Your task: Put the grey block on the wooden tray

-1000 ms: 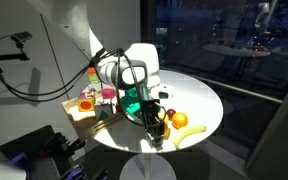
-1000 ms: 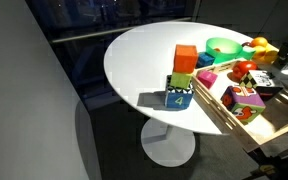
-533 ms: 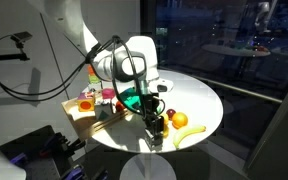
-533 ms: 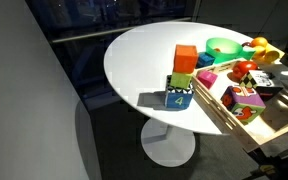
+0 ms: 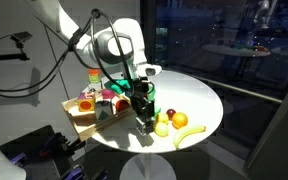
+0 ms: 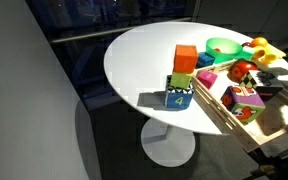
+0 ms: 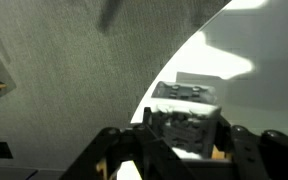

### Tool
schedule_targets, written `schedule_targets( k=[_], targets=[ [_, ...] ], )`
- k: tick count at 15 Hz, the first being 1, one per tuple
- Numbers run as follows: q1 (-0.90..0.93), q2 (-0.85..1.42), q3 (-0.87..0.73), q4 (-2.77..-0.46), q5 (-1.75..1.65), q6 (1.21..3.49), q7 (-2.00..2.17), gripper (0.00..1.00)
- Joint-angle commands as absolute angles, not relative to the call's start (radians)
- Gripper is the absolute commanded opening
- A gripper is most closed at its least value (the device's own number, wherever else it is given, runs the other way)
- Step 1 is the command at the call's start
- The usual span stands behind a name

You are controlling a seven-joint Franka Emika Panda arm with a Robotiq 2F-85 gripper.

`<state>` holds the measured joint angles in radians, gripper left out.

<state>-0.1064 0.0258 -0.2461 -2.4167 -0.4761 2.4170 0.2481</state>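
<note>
1. Wooden tray (image 5: 76, 118), leftmost item in an exterior view; light tan with a low rim, crowded with coloured toys. We take it as our reference.
2. Gripper (image 5: 144, 118), just beside the tray's table-ward side and raised above the round white table (image 5: 199, 100). In this view we cannot make out what sits between the fingers.
3. Yellow-green fruit (image 5: 162, 129), orange fruit (image 5: 179, 120) and banana (image 5: 190, 134), grouped on the table beyond the gripper, apart from the tray.

Wrist view:
4. Gripper (image 7: 184, 142) comes in from the bottom edge. Its fingers (image 7: 246, 148) are closed in on the two sides of the grey block (image 7: 184, 118), pinching it. The block is held off the tray, over the white table, with the table's edge behind it.

In an exterior view from the opposite side:
5. Blue block marked 4 (image 6: 180, 98), on the table just beside the tray's (image 6: 219, 115) near rim.
6. Orange block (image 6: 185, 57), stacked on a green one, near the tray's corner.
7. Green bowl (image 6: 222, 47), on the table past the tray's far end.
8. The gripper and the grey block show partly at the right edge of this view.
</note>
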Motion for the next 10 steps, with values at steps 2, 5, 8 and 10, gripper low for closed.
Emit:
schedule_targets(
  k=[2,5,8,10],
  targets=[
    [-0.106,-0.119,-0.169,-2.496,-0.460,2.386,0.227,0.31],
    [-0.096,-0.184,-0.116,-2.529,-0.431,2.389,0.214,0.31],
    [-0.080,-0.239,-0.064,-2.555,-0.402,2.392,0.216,0.31],
    [-0.067,-0.265,-0.031,-2.565,-0.386,2.392,0.224,0.31]
  ],
)
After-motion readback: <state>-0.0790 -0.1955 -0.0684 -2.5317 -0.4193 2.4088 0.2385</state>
